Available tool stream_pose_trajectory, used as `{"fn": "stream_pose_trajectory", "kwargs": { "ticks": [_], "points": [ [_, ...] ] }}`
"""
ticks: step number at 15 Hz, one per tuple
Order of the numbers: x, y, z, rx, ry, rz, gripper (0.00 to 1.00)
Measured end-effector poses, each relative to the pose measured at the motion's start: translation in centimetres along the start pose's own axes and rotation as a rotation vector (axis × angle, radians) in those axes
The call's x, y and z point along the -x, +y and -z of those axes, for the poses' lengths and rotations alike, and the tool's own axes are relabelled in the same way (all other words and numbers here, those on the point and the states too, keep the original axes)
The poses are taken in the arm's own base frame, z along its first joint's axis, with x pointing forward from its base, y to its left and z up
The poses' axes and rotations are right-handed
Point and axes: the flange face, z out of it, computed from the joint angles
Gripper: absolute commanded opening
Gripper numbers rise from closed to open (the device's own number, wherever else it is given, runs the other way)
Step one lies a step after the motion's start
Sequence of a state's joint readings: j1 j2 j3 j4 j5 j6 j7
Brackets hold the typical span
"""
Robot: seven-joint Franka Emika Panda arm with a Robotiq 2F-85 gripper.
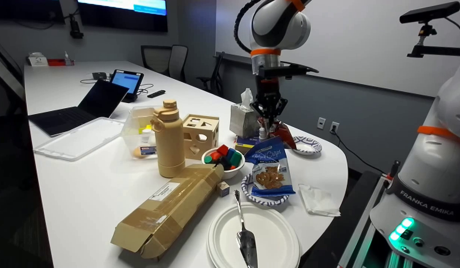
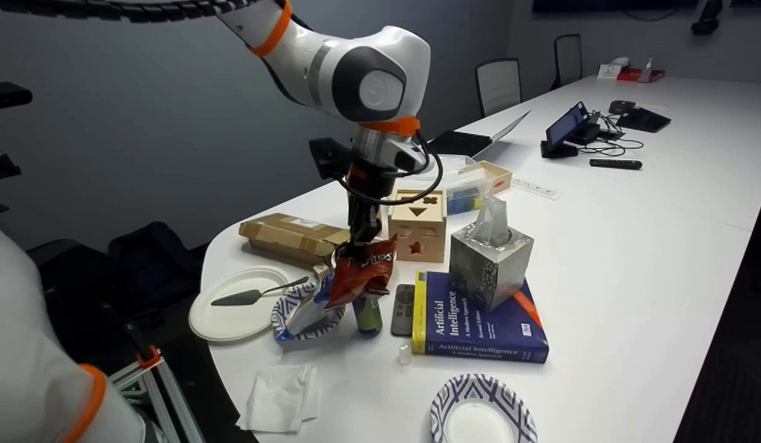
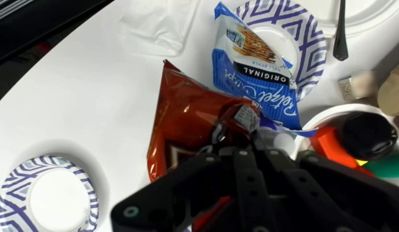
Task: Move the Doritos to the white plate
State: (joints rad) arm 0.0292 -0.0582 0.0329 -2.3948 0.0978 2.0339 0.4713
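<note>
The Doritos bag [image 1: 285,134] is dark red and crinkly. It hangs from my gripper above the table in both exterior views [image 2: 362,280] and fills the middle of the wrist view [image 3: 186,109]. My gripper [image 1: 267,121] is shut on the bag's edge; the fingers also show in the wrist view [image 3: 233,146] and in an exterior view [image 2: 358,251]. The white plate [image 1: 280,238] lies at the table's near end with a cake server across it. It also shows in an exterior view [image 2: 229,329], and partly at the wrist view's top right [image 3: 373,22]. The Doritos are apart from it.
A blue pretzel bag [image 1: 270,175] leans on a patterned plate [image 1: 267,201] between the Doritos and white plate. A bowl of blocks [image 1: 233,173], cardboard box [image 1: 170,208], tall bottle [image 1: 170,145], tissue box [image 2: 491,264] on a book [image 2: 478,351], and another patterned plate [image 2: 442,406] stand around.
</note>
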Motion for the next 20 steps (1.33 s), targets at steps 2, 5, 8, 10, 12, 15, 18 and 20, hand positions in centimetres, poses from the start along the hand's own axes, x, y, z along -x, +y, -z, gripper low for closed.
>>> {"fn": "stream_pose_trajectory", "kwargs": {
  "ticks": [2, 5, 8, 10, 12, 15, 18, 20],
  "points": [
    [1.0, -0.4, 0.1, -0.005, 0.026, 0.023, 0.01],
    [2.1, 0.2, 0.2, -0.007, 0.038, 0.079, 0.01],
    [3.1, 0.7, 0.3, -0.006, 0.046, 0.216, 0.01],
    [3.8, 0.8, 0.6, -0.007, 0.06, 0.304, 0.01],
    [4.7, 0.9, 1.2, -0.006, 0.089, 0.364, 0.01],
    [6.7, 0.7, 2.7, -0.004, 0.152, 0.421, 0.01],
    [8.8, 0.4, 4.7, 0.002, 0.245, 0.488, 0.01],
    [10.0, 0.2, 6.2, -0.001, 0.293, 0.555, 0.01]
  ]
}}
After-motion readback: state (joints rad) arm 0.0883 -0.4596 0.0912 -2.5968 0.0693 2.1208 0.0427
